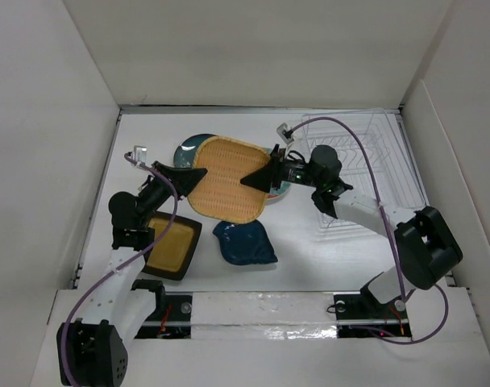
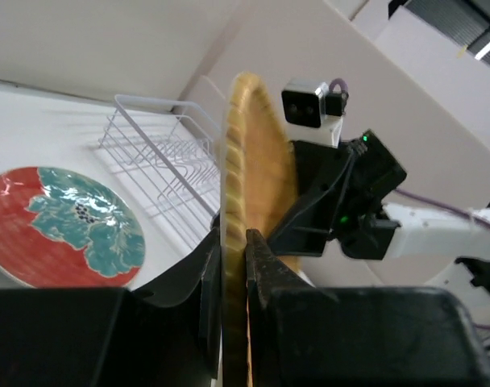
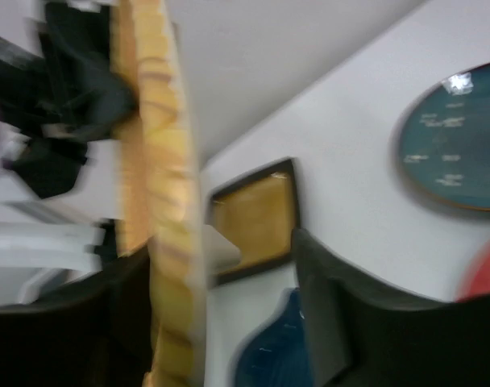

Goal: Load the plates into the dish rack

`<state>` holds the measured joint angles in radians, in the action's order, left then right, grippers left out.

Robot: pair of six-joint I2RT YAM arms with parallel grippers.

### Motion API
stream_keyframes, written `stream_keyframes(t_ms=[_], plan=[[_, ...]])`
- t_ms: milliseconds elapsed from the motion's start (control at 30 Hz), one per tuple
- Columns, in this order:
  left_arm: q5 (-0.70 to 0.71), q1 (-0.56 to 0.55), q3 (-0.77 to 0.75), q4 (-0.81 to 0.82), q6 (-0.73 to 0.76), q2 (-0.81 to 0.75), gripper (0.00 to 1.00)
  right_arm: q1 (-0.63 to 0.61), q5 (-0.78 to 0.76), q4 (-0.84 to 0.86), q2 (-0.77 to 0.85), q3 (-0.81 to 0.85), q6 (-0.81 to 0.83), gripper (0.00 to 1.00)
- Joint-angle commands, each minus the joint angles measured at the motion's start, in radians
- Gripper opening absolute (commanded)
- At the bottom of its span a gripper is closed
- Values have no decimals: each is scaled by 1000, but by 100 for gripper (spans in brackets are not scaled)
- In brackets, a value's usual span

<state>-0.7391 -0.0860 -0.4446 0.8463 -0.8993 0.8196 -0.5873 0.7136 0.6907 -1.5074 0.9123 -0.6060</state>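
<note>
The orange rounded-square plate (image 1: 227, 179) is held up on edge above the table's middle. My left gripper (image 1: 188, 179) is shut on its left rim, seen up close in the left wrist view (image 2: 233, 266). My right gripper (image 1: 257, 179) is open, its jaws astride the plate's right rim (image 3: 164, 201), with one finger (image 3: 325, 306) well clear of it. The dark teal plate (image 1: 184, 149) and the red-and-teal patterned plate (image 2: 64, 226) lie flat, partly hidden beneath. The mustard plate (image 1: 174, 246) and the blue leaf-shaped plate (image 1: 245, 242) lie near the front. The white wire dish rack (image 1: 366, 153) stands at the back right.
White walls enclose the table on the left, back and right. A purple cable loops over the rack from my right arm (image 1: 366, 211). My left arm (image 1: 128, 222) reaches over the mustard plate.
</note>
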Motion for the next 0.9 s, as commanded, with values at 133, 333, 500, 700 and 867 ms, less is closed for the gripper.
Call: stream_keyframes(t_ms=[133,333,500,700,867], plan=[[-5,-35,-55,8,28,-20,1,-34,101,256,-48,-3,-95,2],[81,-116,-195,-329,246,-49,68,70,-21,83,65,-15,-46,0],[162,-195,-258,-444,367,-128,74,236,-181,-104,223,-33,-3,0],[174,-290,-212,-451,412,-246,71,484,-463,-287,390,-33,118,0],[112,-353,-186,-426,382,-258,66,604,-768,-283,432,-79,256,0]])
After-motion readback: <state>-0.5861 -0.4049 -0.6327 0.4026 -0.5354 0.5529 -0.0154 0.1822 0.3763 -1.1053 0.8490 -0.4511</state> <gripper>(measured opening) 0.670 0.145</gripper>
